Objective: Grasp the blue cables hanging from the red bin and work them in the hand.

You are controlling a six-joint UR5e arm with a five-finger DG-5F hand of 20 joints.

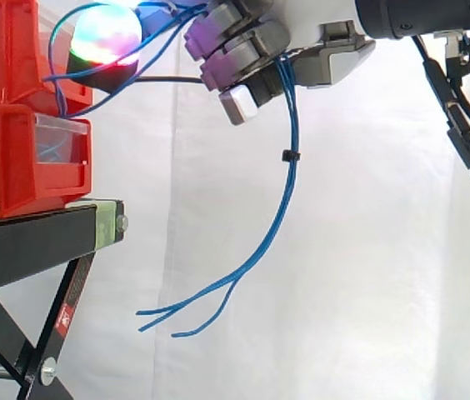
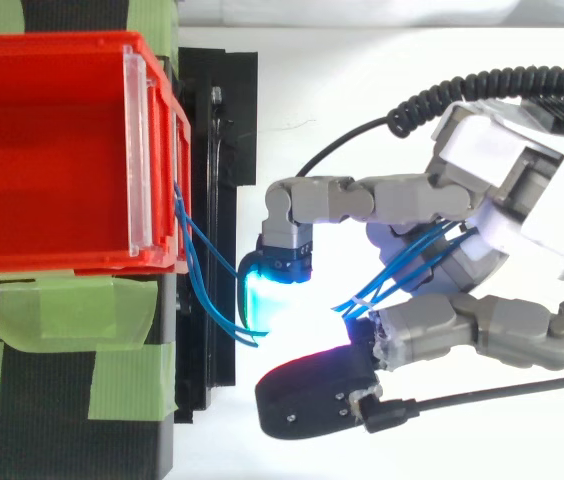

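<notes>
Thin blue cables (image 1: 289,183) come out of the red bin (image 1: 18,158) at the left, loop across to my hand (image 1: 331,54) and hang down from it, bound by a small black tie (image 1: 287,156). Their loose ends splay out below, level with the stand's legs. From above, the blue cables (image 2: 402,265) leave the front of the red bin (image 2: 62,262), dip in a loop and run between the curled fingers of my hand (image 2: 492,170). A glowing fingertip (image 2: 267,295) sits close to the loop. The hand is shut on the cables.
A second red bin (image 1: 2,50) is stacked on the lower one. Both rest on a black stand (image 1: 27,237) with green tape (image 2: 72,310) on its top and edge. A white curtain hangs behind, with open air under my hand.
</notes>
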